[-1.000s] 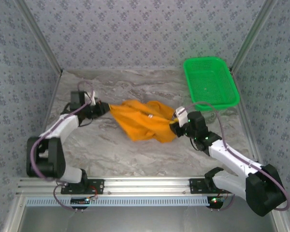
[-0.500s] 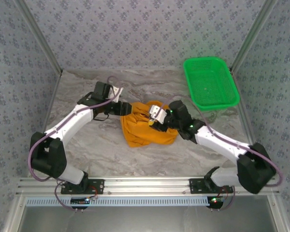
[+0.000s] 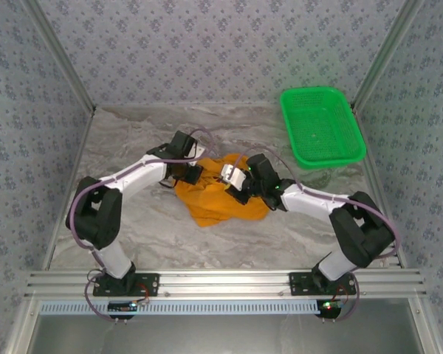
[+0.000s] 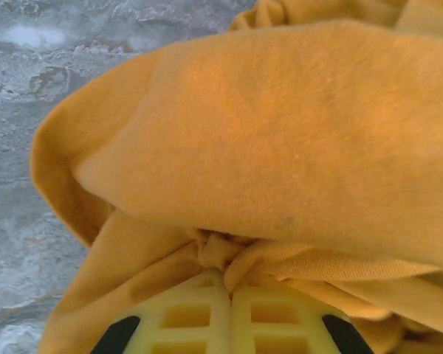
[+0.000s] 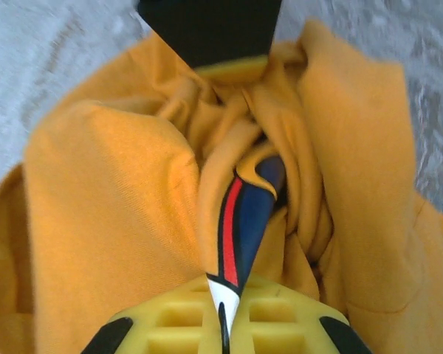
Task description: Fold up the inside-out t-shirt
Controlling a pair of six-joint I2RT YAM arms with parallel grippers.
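The orange t-shirt [image 3: 218, 199] lies bunched in a heap at the middle of the marble table. My left gripper [image 3: 194, 174] sits at the heap's upper left edge, shut on a pinched fold of orange cloth [image 4: 232, 254]. From the right, my right gripper [image 3: 233, 184] reaches into the heap's top. It is shut on a fold carrying the dark blue, red and white print [image 5: 240, 236]. The two grippers are close together over the shirt, and the rest of the print is buried in folds.
A green mesh basket [image 3: 322, 125] stands at the back right of the table. Patterned walls close in the back and both sides. Bare marble [image 3: 125, 136] lies to the left of and in front of the shirt.
Both grippers moved inward from the shirt's outer ends to its middle, opened on the way, then shut on new folds. The stretched shirt has collapsed into a compact heap.
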